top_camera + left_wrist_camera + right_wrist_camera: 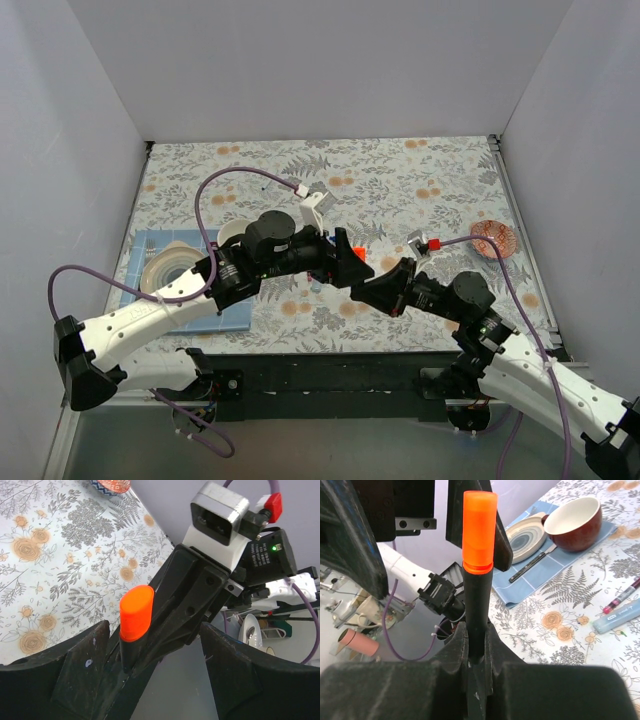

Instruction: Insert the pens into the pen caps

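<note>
My right gripper (480,630) is shut on the black pen (479,610) and holds it raised over the table. A bright orange cap (480,530) sits on the pen's free end. In the left wrist view the cap (136,612) stands between my left gripper's (155,635) wide-open jaws, close to the left finger. From the top view the two grippers meet at mid-table, left (345,255) and right (385,285), with the cap (358,252) between them. The light blue pen (615,621) lies on the table. The dark blue cap is mostly hidden behind my left gripper.
A blue mat (555,575) holds a striped plate (527,537), a brown mug (575,525) and a dark cutlery piece (532,566). A thin pink-red stick (622,597) lies by the blue pen. A patterned bowl (493,238) sits at the right.
</note>
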You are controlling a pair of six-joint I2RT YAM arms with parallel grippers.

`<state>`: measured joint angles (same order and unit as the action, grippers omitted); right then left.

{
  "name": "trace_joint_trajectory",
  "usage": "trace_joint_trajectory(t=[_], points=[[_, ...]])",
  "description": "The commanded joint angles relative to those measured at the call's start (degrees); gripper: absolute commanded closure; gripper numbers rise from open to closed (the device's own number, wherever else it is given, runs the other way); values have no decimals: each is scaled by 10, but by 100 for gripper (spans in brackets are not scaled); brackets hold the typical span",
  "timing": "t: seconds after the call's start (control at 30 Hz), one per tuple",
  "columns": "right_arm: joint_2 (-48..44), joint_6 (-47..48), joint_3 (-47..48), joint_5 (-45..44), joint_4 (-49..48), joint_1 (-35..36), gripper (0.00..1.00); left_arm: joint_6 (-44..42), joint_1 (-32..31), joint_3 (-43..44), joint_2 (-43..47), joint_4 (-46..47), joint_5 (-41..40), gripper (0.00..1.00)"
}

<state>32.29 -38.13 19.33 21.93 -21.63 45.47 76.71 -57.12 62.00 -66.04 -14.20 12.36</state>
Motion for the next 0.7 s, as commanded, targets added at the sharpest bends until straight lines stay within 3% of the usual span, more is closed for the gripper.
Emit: trace_joint_trajectory(t=[0.0,0.37,0.5,0.53,0.63,0.67], points=[[-13,-15,10,45,-44,-1,99,-12,-1,28,23,30,35,28],[-31,-54,-3,82,-76,0,99,-5,-1,39,0,44,42,40],[-36,-57,0,88,-79,-1,99,-8,-1,37,-1,44,40,58],[-36,-58,3,89,-80,0,99,-8,-1,36,-1,49,43,71],[-36,-64,5,92,-85,0,99,-9,-1,29,-4,63,77,98],[-37,-71,4,84,-93,0,99,-7,-1,25,-4,68,87,100]])
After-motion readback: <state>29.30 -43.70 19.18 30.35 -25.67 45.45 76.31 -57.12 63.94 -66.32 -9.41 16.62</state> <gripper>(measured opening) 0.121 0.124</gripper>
